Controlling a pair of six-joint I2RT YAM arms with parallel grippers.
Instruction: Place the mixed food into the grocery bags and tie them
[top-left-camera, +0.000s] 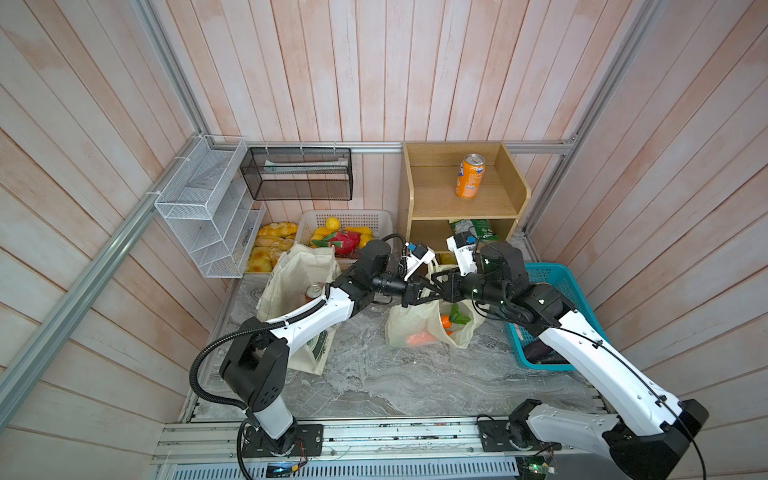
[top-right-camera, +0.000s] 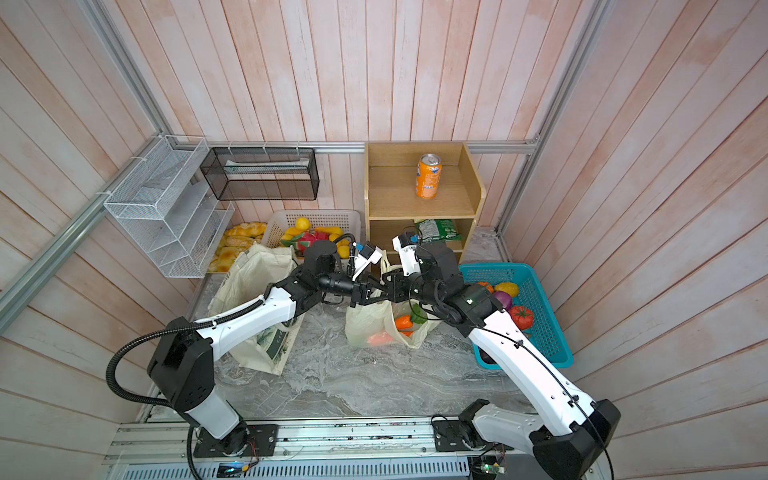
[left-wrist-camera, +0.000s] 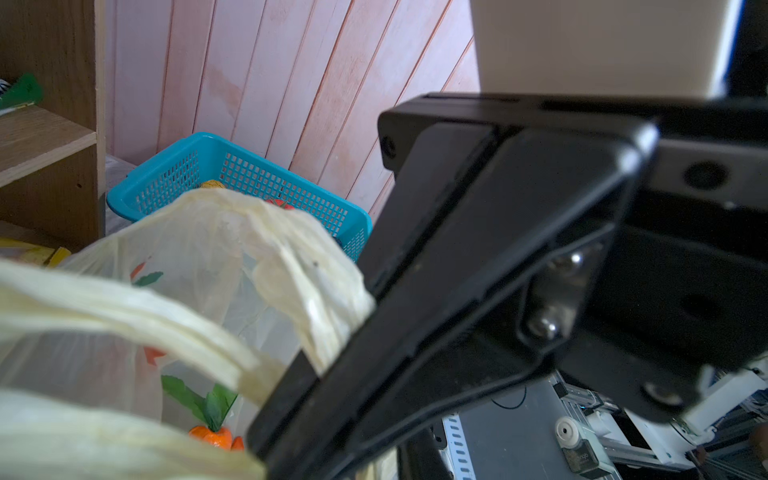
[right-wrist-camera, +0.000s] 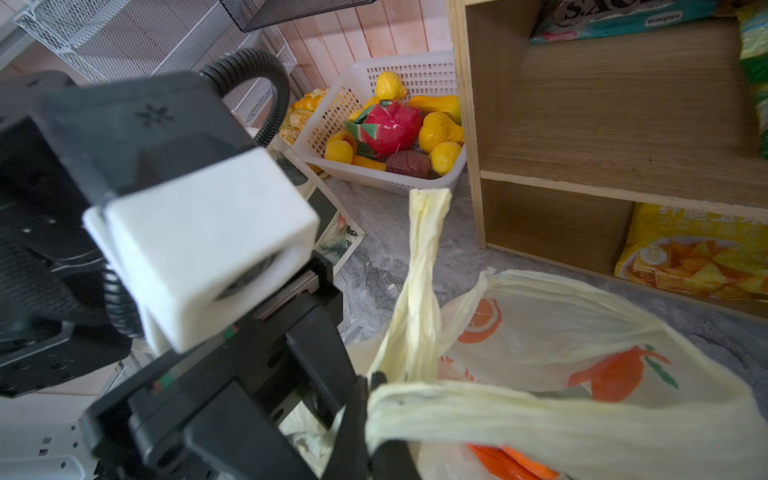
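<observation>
The pale-yellow plastic bag (top-left-camera: 403, 328) (top-right-camera: 361, 328) printed with oranges stands at mid-table, with toy carrots (top-left-camera: 446, 322) (right-wrist-camera: 511, 461) inside. Both grippers meet tip to tip just above its mouth. My right gripper (top-left-camera: 439, 287) (right-wrist-camera: 370, 399) is shut on one twisted handle (right-wrist-camera: 519, 415). The other handle (right-wrist-camera: 419, 270) stands upright beside the left gripper (top-left-camera: 433, 293), whose jaw gap is hidden behind plastic and the right hand. To the left stands the cream canvas tote (top-left-camera: 299, 266), with a red soda can (top-left-camera: 313, 292) in it, partly under my left arm.
A wooden shelf (top-left-camera: 461, 199) at the back holds an orange can (top-left-camera: 470, 176) and a green packet (top-left-camera: 473, 230). A white fruit basket (top-left-camera: 345, 228) is behind the tote. A blue basket (top-left-camera: 552, 282) lies under my right arm. Wire racks (top-left-camera: 208, 208) hang on the left wall.
</observation>
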